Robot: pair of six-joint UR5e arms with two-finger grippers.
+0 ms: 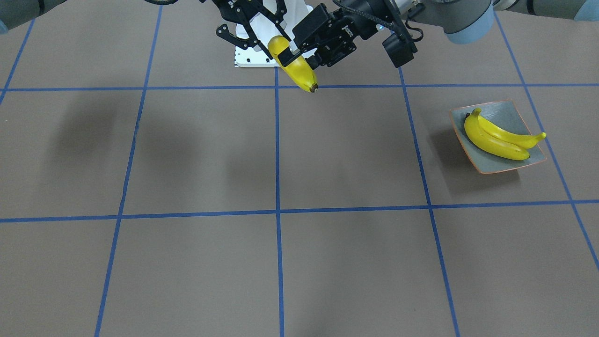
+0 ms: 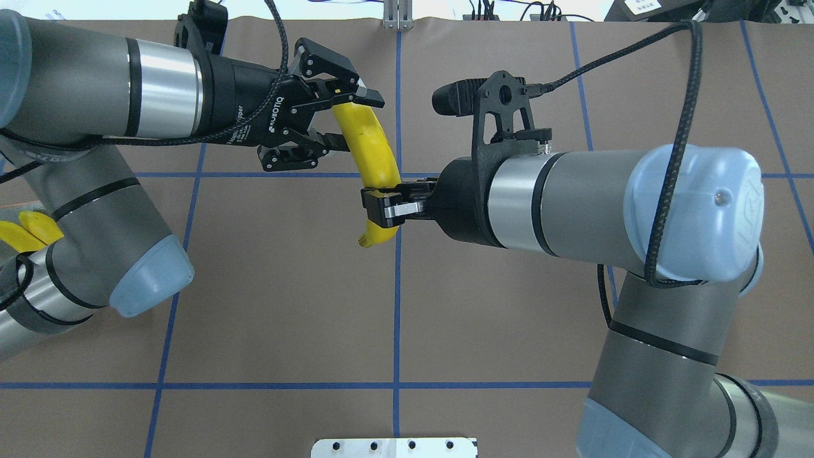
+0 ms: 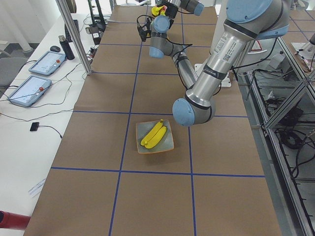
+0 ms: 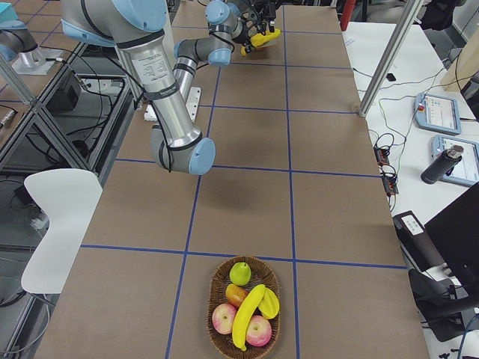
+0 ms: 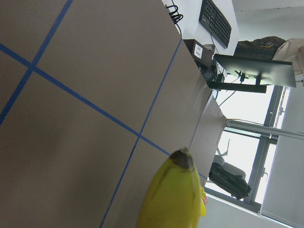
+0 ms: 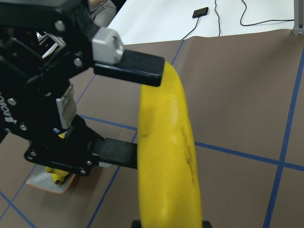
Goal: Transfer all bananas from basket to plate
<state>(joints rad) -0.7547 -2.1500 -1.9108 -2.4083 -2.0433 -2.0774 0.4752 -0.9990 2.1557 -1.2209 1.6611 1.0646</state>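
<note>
**Overhead view:** the banana [image 2: 372, 149] hangs above mid-table. Its long axis runs from the robot's side to the far side, and its curve bulges toward the robot's right. The right gripper [image 2: 383, 211] pinches it near the robot-side end. The left gripper [image 2: 348, 119] straddles the far end, one pad on each side. Bare brown table [image 2: 286, 305] lies beneath.

**Front-facing view:** the dark tip [image 1: 314, 88] points away from the robot. The plate [image 1: 512, 114] sits well off to the robot's left, inside one taped square. It carries a pair of bananas [image 1: 496, 142] lying side by side on its diagonal, with open table all round it.

**Left side view:** the near arm's elbow [image 3: 192, 110] hangs just beside the plate.

**Right side view:** the basket [image 4: 215, 288] stands near the table's end on the robot's right, well apart from both grippers. The basket banana [image 4: 247, 318] lies lengthwise along the table on other fruit [image 4: 224, 319].

**Left wrist view:** only the banana's tip shows, at the bottom edge.

**Right wrist view:** the banana runs up the frame, with the left fingers [image 6: 128, 69] by its end and its side
</note>
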